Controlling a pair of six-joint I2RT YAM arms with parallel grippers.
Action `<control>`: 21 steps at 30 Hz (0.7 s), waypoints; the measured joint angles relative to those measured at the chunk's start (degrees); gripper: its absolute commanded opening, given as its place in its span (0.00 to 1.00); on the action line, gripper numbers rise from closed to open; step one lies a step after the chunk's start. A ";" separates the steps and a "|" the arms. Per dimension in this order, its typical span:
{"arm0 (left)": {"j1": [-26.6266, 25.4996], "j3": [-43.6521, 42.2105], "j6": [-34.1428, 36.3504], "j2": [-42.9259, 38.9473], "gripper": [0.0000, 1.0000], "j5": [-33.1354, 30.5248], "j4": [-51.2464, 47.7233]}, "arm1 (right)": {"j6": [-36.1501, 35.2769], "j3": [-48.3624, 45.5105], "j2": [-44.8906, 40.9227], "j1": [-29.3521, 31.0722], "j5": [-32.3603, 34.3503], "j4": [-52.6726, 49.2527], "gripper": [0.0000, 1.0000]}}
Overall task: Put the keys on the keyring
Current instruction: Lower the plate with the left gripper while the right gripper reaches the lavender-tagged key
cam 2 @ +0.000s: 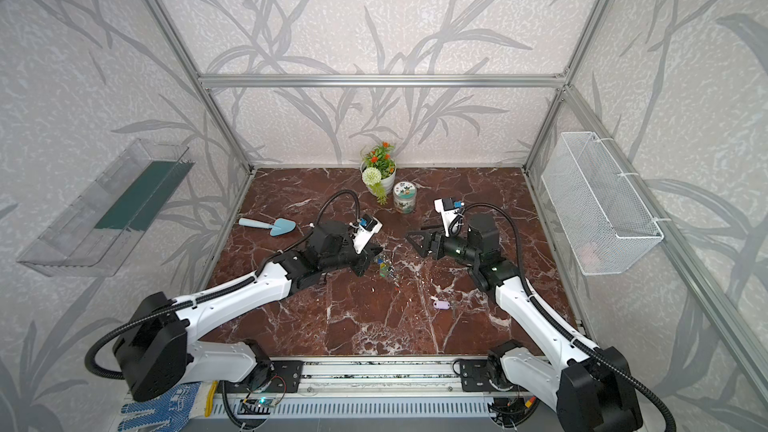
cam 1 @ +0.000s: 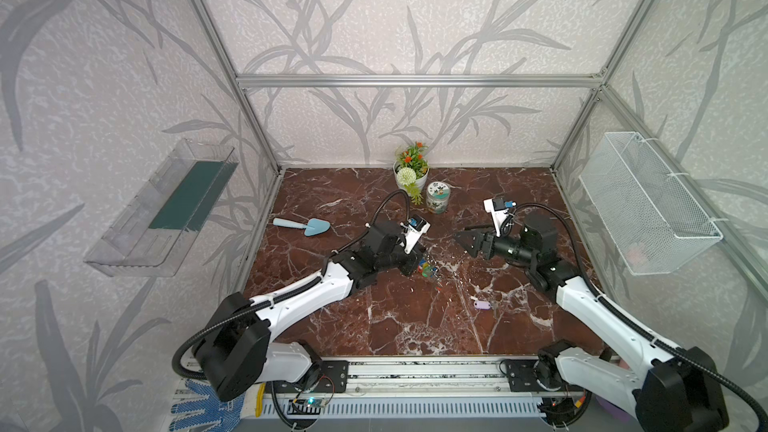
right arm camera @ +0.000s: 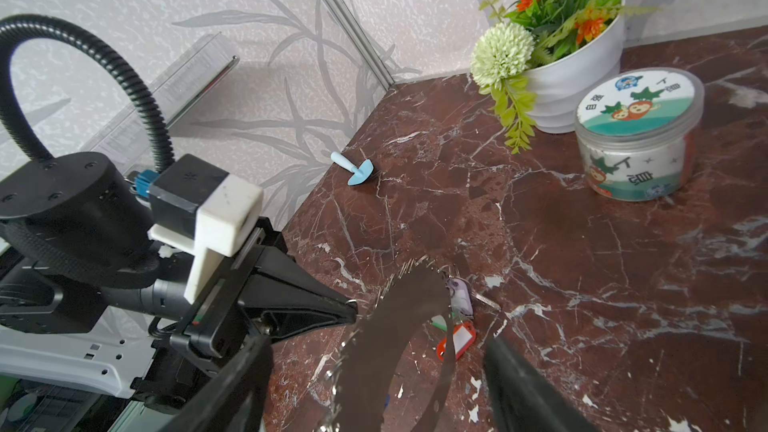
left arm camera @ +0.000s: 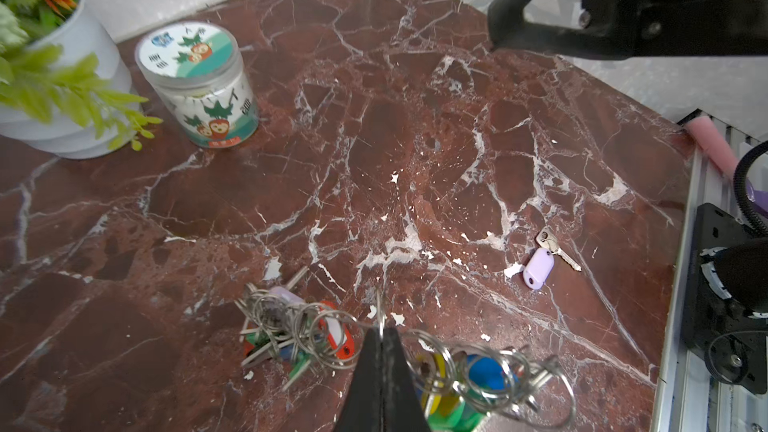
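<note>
Above the marble tabletop [left arm camera: 415,118], left gripper [left arm camera: 380,332] clamps tight on the keyring [left arm camera: 332,336]; right gripper [right arm camera: 378,340] gapes wide, empty

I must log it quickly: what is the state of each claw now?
Left claw: closed on the keyring.
Right claw: open, holding nothing.

Bare tabletop [cam 1: 415,317] rings the keys [cam 1: 482,305] — jar [cam 1: 437,198], flowerpot [cam 1: 422,183] well apart.
</note>
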 measured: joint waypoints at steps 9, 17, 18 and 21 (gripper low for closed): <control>-2.71 1.57 -7.04 5.92 0.00 0.13 3.54 | 0.15 -2.43 0.20 -0.92 0.20 -2.67 0.76; -3.39 7.61 -13.11 10.49 0.00 0.44 0.37 | -0.48 -2.45 0.20 -1.03 1.62 -7.37 0.70; -3.39 8.41 -13.64 10.99 0.00 0.61 -0.35 | -0.55 -2.43 0.17 -1.05 1.73 -7.89 0.70; -3.41 9.75 -15.02 11.63 0.00 0.92 -1.84 | -0.76 -2.45 0.15 -1.05 2.19 -8.74 0.69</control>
